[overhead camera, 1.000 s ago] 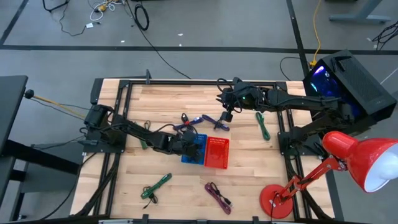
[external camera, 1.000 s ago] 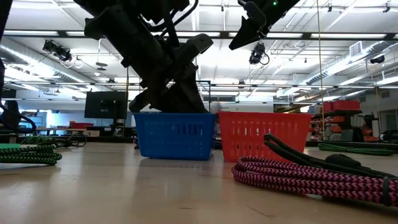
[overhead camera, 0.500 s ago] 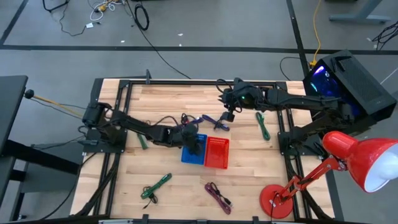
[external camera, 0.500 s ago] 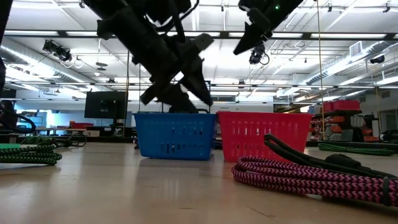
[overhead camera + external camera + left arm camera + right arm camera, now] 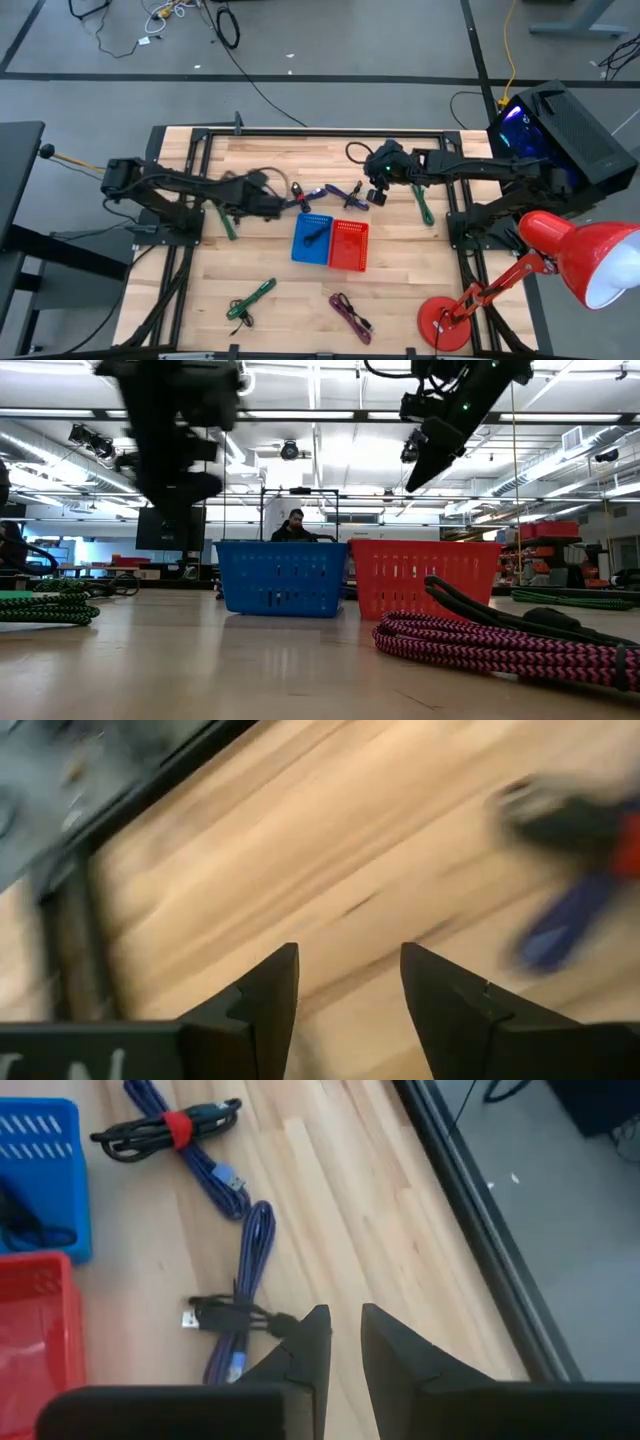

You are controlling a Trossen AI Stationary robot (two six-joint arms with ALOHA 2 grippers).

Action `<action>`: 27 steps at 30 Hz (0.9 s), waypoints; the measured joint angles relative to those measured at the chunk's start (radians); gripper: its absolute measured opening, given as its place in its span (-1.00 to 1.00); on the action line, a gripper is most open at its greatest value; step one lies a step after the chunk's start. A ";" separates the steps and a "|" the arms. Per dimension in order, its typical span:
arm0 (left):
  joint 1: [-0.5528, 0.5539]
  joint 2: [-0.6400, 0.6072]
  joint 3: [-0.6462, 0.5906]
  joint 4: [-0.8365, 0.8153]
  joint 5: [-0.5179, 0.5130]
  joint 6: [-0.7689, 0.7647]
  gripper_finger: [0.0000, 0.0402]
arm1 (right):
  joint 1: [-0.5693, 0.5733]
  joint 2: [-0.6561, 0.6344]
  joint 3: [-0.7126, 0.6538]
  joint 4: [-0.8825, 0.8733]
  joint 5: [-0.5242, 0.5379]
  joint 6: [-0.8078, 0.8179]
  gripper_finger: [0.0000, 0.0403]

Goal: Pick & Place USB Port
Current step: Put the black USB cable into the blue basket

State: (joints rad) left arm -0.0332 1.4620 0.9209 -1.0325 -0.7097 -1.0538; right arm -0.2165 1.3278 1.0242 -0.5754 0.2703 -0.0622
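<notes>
A blue basket (image 5: 312, 240) and a red basket (image 5: 348, 246) stand side by side mid-table. A black cable (image 5: 316, 234) lies inside the blue one. Behind them, a black cable bundle with a red tie (image 5: 165, 1130) and a blue-purple USB cable (image 5: 243, 1245) rest on the wood. My right gripper (image 5: 340, 1320) hovers high up, to the right of that blue-purple cable, its fingers a narrow gap apart and nothing between them. Left of the baskets, my left gripper (image 5: 348, 955) is over bare wood, open and empty.
Loose cable coils lie around: a green one (image 5: 424, 203) at the right, a green one (image 5: 250, 298) and a pink-black one (image 5: 350, 315) near the front, and another green one (image 5: 228, 226) at the left. A red lamp (image 5: 560, 255) stands at the near right corner.
My left gripper has risen out of the blue basket and drawn back fast toward the table's left, tipping as it went; the black cable now shows lying in the basket. My right gripper has sunk a little.
</notes>
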 joint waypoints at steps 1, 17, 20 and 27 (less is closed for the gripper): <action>-0.001 -0.021 -0.028 -0.031 0.008 -0.054 -0.09 | 0.001 -0.004 -0.019 0.030 -0.001 0.002 -0.69; 0.062 -0.260 -0.388 0.288 0.258 -0.221 -0.09 | 0.066 -0.082 -0.124 0.206 -0.082 0.002 -0.69; 0.078 -0.255 -0.393 0.285 0.269 -0.218 -0.09 | 0.084 -0.087 -0.124 0.207 -0.068 0.003 -0.69; 0.083 -0.250 -0.393 0.277 0.271 -0.228 -0.09 | 0.110 -0.087 -0.124 0.212 -0.068 0.003 -0.69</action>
State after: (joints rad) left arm 0.0494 1.2118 0.5278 -0.7552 -0.4386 -1.2822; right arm -0.1063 1.2407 0.9001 -0.3638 0.2020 -0.0593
